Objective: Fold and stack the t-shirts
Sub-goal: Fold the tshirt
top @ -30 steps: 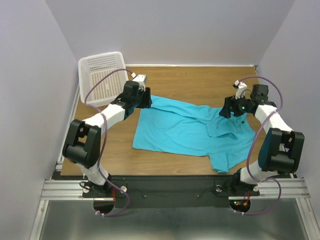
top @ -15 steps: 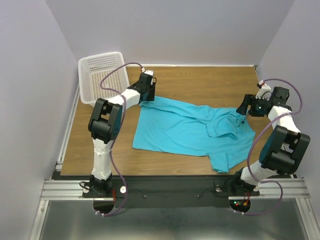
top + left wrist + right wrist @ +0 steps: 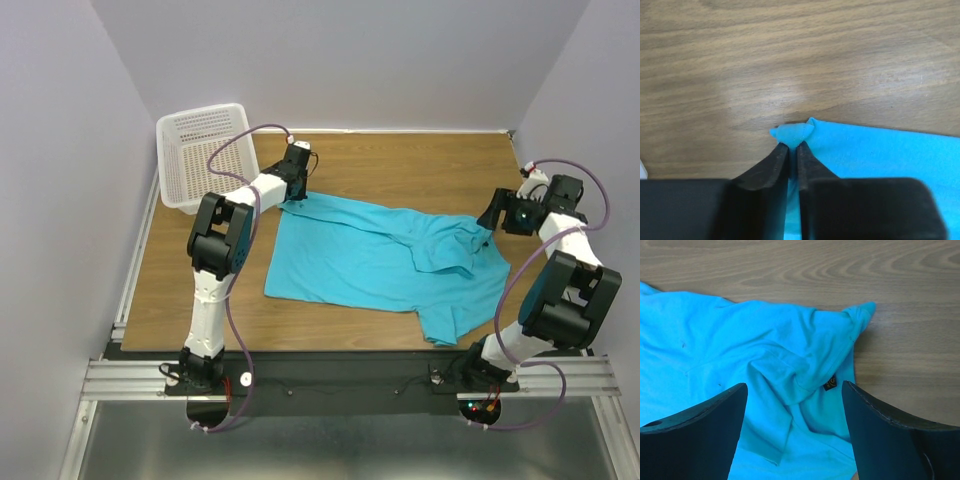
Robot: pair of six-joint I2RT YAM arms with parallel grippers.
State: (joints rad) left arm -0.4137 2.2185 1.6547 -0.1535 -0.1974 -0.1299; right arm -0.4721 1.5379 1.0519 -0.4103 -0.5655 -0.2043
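Observation:
One turquoise t-shirt (image 3: 385, 262) lies spread and rumpled on the wooden table. My left gripper (image 3: 295, 198) is at its far left corner. In the left wrist view the two black fingers (image 3: 771, 167) are pressed together with a small bunch of the t-shirt (image 3: 792, 133) corner pinched at their tips. My right gripper (image 3: 491, 222) hovers at the shirt's right end. It stands wide open above the bunched collar area (image 3: 790, 375), where a small dark label (image 3: 830, 384) shows, and nothing is between its fingers (image 3: 715, 415).
A white perforated basket (image 3: 205, 150) stands at the far left corner of the table (image 3: 400, 165). Bare wood lies beyond the shirt and along its left side. Walls close in the table on the left, back and right.
The left arm stretched out to the shirt's far left corner and its fingers closed on the cloth. The right gripper drew back over the shirt's right end and stayed open.

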